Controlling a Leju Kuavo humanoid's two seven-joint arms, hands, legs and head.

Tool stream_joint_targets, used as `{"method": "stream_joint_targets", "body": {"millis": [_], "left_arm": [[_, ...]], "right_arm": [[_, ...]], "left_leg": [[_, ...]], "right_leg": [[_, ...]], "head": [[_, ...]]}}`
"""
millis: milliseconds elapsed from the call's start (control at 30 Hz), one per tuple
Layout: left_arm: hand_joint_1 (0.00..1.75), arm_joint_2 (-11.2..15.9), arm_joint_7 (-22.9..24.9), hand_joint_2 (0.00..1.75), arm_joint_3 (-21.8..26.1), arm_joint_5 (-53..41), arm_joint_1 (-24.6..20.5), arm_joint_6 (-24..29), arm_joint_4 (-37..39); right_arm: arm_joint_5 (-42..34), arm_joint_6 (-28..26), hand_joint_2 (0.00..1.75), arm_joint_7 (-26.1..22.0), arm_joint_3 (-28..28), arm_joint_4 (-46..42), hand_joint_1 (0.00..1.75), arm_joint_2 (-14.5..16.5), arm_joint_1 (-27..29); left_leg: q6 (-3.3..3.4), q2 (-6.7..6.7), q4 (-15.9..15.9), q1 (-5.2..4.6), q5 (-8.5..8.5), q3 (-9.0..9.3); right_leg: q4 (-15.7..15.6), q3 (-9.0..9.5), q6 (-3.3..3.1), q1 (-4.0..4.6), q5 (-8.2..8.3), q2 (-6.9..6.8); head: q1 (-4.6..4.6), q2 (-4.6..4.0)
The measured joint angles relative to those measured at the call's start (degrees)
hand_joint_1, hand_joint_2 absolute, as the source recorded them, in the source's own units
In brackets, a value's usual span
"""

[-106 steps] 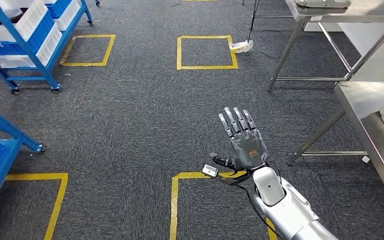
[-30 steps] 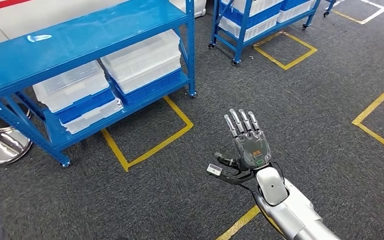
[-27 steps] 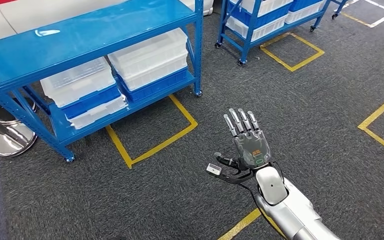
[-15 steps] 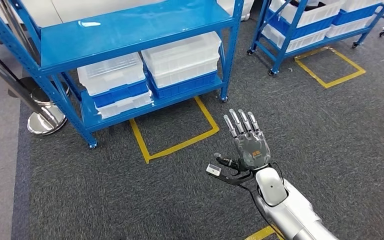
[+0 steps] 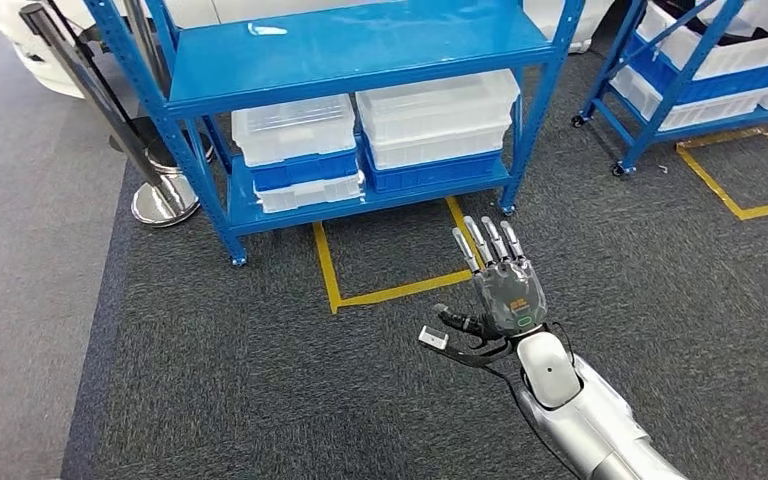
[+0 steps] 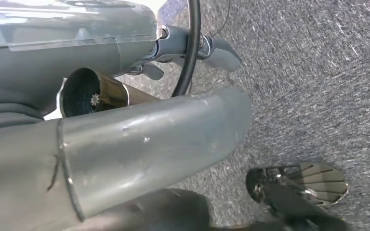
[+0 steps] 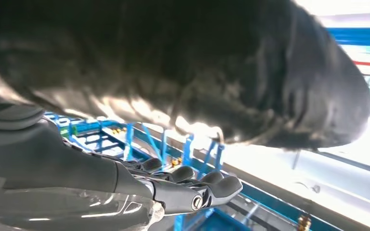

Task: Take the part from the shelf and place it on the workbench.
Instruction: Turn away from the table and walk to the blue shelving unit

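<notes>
Grey carpet covers the floor, with yellow tape squares marked on it. At the far side stands a blue shelf on little feet. Its lower level holds clear boxes stacked on blue bins. A second blue shelf sits at the far right with more bins. A shiny round stand base is on the floor, left of the shelf.

The robot's right hand is held up in front of its body. The fingers are straight and spread apart, and nothing is in them. The thumb points out to the left. The hand is probably kept flat and wide so it is ready to reach into the shelf. It is well apart from the shelf, with floor between them.

The left hand hangs low over the carpet. Its cover is so close to the camera that I cannot tell if the fingers are apart or together.

The part must be somewhere on the shelf, likely in one of the boxes, but I cannot pick it out. No part has been taken yet. I think the robot needs to get closer first.
</notes>
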Motion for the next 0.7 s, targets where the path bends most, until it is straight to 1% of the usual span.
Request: {"method": "stream_joint_targets", "body": {"millis": [33, 67, 100, 133, 167, 200, 233, 267, 300, 333, 367, 400, 433, 467, 500, 533, 567, 600, 633, 667, 700], "left_arm": [[0.00, 0.0, 0.0, 0.00, 0.0, 0.0, 0.0, 0.0, 0.0], [0.00, 0.0, 0.0, 0.00, 0.0, 0.0, 0.0, 0.1, 0.0], [0.00, 0.0, 0.0, 0.00, 0.0, 0.0, 0.1, 0.1, 0.0], [0.00, 0.0, 0.1, 0.00, 0.0, 0.0, 0.2, 0.1, 0.0], [0.00, 0.0, 0.1, 0.00, 0.0, 0.0, 0.3, 0.2, 0.0], [0.00, 0.0, 0.1, 0.00, 0.0, 0.0, 0.2, 0.2, 0.0], [0.00, -0.1, 0.0, 0.00, 0.0, 0.0, 0.1, 0.3, 0.0], [0.00, -0.1, 0.0, 0.00, 0.0, 0.0, -0.1, 0.3, 0.0], [0.00, -0.1, 0.1, 0.00, 0.0, 0.0, -0.1, 0.2, 0.0], [0.00, -0.2, 0.1, 0.00, 0.1, 0.0, -0.1, 0.2, 0.0], [0.00, -0.2, 0.1, 0.00, 0.1, 0.0, 0.0, 0.2, 0.0], [0.00, -0.2, 0.1, 0.00, 0.1, 0.0, 0.1, 0.2, 0.0], [0.00, -0.2, 0.1, 0.00, 0.1, 0.0, 0.1, 0.2, 0.0], [0.00, -0.2, 0.1, 0.00, 0.1, 0.0, 0.0, 0.2, 0.0], [0.00, -0.2, 0.1, 0.00, 0.1, 0.0, 0.0, 0.2, 0.0], [0.00, -0.2, 0.0, 0.00, 0.1, -0.1, 0.0, 0.2, 0.0], [0.00, -0.2, 0.0, 0.00, 0.1, -0.1, 0.1, 0.3, 0.0], [0.00, -0.1, 0.0, 0.00, 0.1, -0.1, 0.3, 0.3, 0.0], [0.00, -0.1, 0.0, 0.00, 0.1, -0.1, 0.4, 0.3, 0.0], [0.00, -0.1, 0.0, 0.00, 0.2, -0.1, 0.4, 0.3, 0.0], [0.00, -0.1, 0.0, 0.00, 0.3, 0.0, 0.4, 0.3, 0.0]], "right_arm": [[0.0, 0.0, 0.00, -0.1, 0.0, 0.0, 0.00, 0.0, 0.0], [0.0, 0.0, 0.00, -0.2, 0.0, 0.0, 0.00, 0.1, -0.1], [0.0, 0.0, 0.00, -0.3, -0.1, 0.0, 0.00, 0.2, -0.1], [0.0, 0.0, 0.00, -0.4, -0.1, -0.1, 0.00, 0.3, -0.1], [0.0, 0.0, 0.00, -0.4, -0.2, -0.1, 0.00, 0.3, -0.2], [0.0, 0.0, 0.00, -0.4, -0.4, -0.1, 0.00, 0.3, -0.2], [0.0, 0.0, 0.00, -0.5, -0.5, 0.0, 0.00, 0.3, -0.1], [0.0, 0.0, 0.00, -0.5, -0.6, 0.0, 0.00, 0.2, 0.1], [0.0, 0.0, 0.00, -0.6, -0.6, 0.1, 0.00, 0.2, 0.4], [0.0, 0.0, 0.00, -0.7, -0.6, 0.2, 0.00, 0.1, 0.6], [0.0, 0.0, 0.00, -0.7, -0.7, 0.3, 0.00, 0.1, 0.8], [0.0, 0.0, 0.00, -0.7, -0.8, 0.4, 0.00, 0.1, 0.8], [0.0, 0.0, 0.00, -0.9, -0.8, 0.4, 0.00, 0.1, 0.7], [-0.3, 0.0, 0.00, -1.4, -1.0, 0.4, 0.00, 0.1, 0.7], [-0.7, 0.0, 0.00, -2.4, -1.2, 0.4, 0.00, 0.1, 0.9], [-1.3, 0.0, 0.00, -4.0, -1.6, 0.5, 0.00, 0.2, 1.0], [-2.1, 0.0, 0.00, -5.8, -2.4, 0.5, 0.00, 0.5, 1.2], [-3.3, 0.0, 0.00, -7.7, -3.5, 0.6, 0.00, 1.0, 1.4], [-5.2, 0.0, 0.00, -9.4, -5.0, 0.9, 0.00, 1.7, 1.5], [-8.0, 0.2, 0.00, -11.1, -6.6, 1.6, 0.00, 2.4, 1.6], [-11.6, 0.5, 0.00, -13.0, -8.4, 3.0, 0.00, 3.2, 1.7]], "left_leg": [[0.28, 0.14, -0.6, -0.26, -0.16, 0.18], [0.48, -0.59, -0.8, -0.31, 0.06, 0.16], [0.69, -1.28, -1.3, -0.06, 0.32, 0.37], [0.87, -1.97, -1.9, 0.19, 0.62, 0.67], [1.09, -2.58, -2.5, 0.44, 0.94, 0.98], [1.23, -3.20, -3.0, 0.68, 1.20, 1.22], [1.32, -3.91, -3.1, 0.66, 1.29, 1.25], [1.41, -4.64, -3.1, 0.67, 1.32, 1.21], [1.42, -5.53, -3.0, 0.71, 1.31, 1.19], [1.36, -6.41, -2.8, 0.76, 1.26, 1.20], [1.22, -7.29, -2.6, 0.84, 1.16, 1.20], [0.99, -8.14, -2.3, 0.94, 1.00, 1.18], [0.68, -8.85, -1.9, 1.01, 0.77, 1.04], [0.36, -9.57, -1.3, 1.03, 0.55, 0.79], [0.02, -10.16, -0.9, 1.04, 0.42, 0.49], [-0.31, -10.69, -0.8, 1.07, 0.39, 0.19], [-0.62, -11.18, -0.8, 1.14, 0.46, -0.01], [-0.91, -11.17, -0.8, 1.24, 0.49, -0.16], [-1.20, -10.19, -0.4, 1.21, 0.20, -0.39], [-1.47, -8.66, 0.8, 1.16, -0.59, -0.99], [-1.71, -6.88, 3.3, 1.13, -1.95, -2.13]], "right_leg": [[-0.2, 0.14, 0.22, 0.06, -0.04, -0.63], [-0.4, 0.33, 0.48, 0.10, -0.05, -1.27], [-0.5, 0.50, 0.77, 0.16, -0.16, -1.73], [-0.3, 0.53, 1.08, 0.17, -0.52, -1.15], [0.8, 0.11, 1.34, 0.14, -1.35, 0.10], [3.2, -1.04, 1.53, 0.06, -2.74, 1.89], [6.6, -2.68, 1.64, -0.11, -4.29, 3.81], [10.2, -4.58, 1.70, -0.22, -5.66, 4.92], [12.9, -6.17, 1.78, -0.33, -6.23, 5.53], [13.7, -6.88, 1.85, -0.43, -5.65, 5.81], [12.4, -6.63, 1.91, -0.56, -4.10, 6.01], [9.4, -5.49, 2.00, -0.76, -1.86, 6.50], [6.0, -4.08, 2.08, -1.01, -0.22, 7.75], [3.1, -2.91, 2.08, -1.22, 0.87, 8.95], [1.3, -2.20, 2.03, -1.33, 1.31, 9.91], [0.7, -1.97, 1.83, -1.28, 1.10, 10.44], [0.6, -1.93, 1.55, -1.15, 1.22, 10.11], [0.5, -1.86, 1.18, -1.11, 1.34, 9.65], [0.4, -1.73, 0.75, -1.12, 1.45, 9.28], [0.2, -1.61, 0.35, -1.18, 1.57, 8.90], [0.0, -1.50, 0.03, -1.19, 1.64, 8.44]], "head": [[-0.01, 0.00], [-0.02, 0.00], [-0.02, 0.00], [0.07, 0.00], [0.11, 0.00], [0.16, 0.00], [0.21, 0.00], [0.19, 0.00], [0.20, 0.00], [0.20, 0.00], [0.20, 0.00], [0.19, 0.00], [0.20, 0.00], [0.19, 0.00], [0.20, 0.00], [0.20, 0.00], [0.20, 0.00], [0.20, 0.00], [0.13, 0.00], [0.05, 0.00], [-0.03, 0.00]]}}
